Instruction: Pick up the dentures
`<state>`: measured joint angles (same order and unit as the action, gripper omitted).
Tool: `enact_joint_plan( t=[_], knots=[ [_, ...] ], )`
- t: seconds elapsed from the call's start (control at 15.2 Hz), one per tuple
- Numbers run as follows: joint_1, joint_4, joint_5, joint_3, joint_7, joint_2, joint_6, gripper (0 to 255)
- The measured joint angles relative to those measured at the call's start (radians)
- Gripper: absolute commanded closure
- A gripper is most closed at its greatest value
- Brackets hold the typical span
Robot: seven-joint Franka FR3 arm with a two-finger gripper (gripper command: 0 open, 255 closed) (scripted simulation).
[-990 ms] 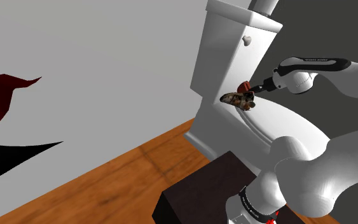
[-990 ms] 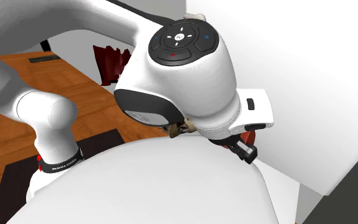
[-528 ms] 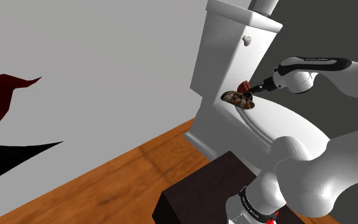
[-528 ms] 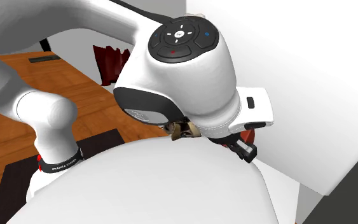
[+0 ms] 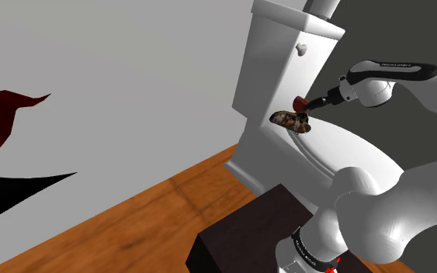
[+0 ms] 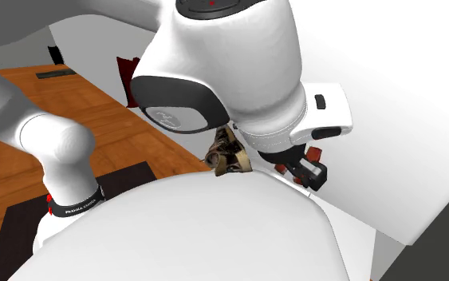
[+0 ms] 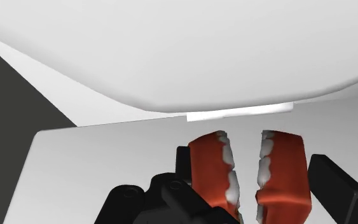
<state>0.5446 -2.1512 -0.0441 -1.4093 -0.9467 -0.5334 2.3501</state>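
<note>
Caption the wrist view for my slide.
End effector shut on red, white-toothed dentures, close to the white toilet.

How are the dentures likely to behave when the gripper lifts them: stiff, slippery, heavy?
Probably stiff: the dentures, clasped in the gripper, show no bending in either red half. Probably light, being small beside the gripper. The halves stand apart with a gap, so they might pivot or slip.

Dentures [image 7: 210, 170], two red gum plates edged with white teeth, rows facing each other across a narrow gap, clasped between the jaws, just above the toilet [image 5: 341, 151] lid, near its tank
</note>
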Motion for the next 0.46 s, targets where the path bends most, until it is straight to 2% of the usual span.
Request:
enact_joint_plan(
  t=[0.46],
  knots=[
    [-0.038,0.062,0.001,0.062,0.036,0.005,-0.079,255]
  ],
)
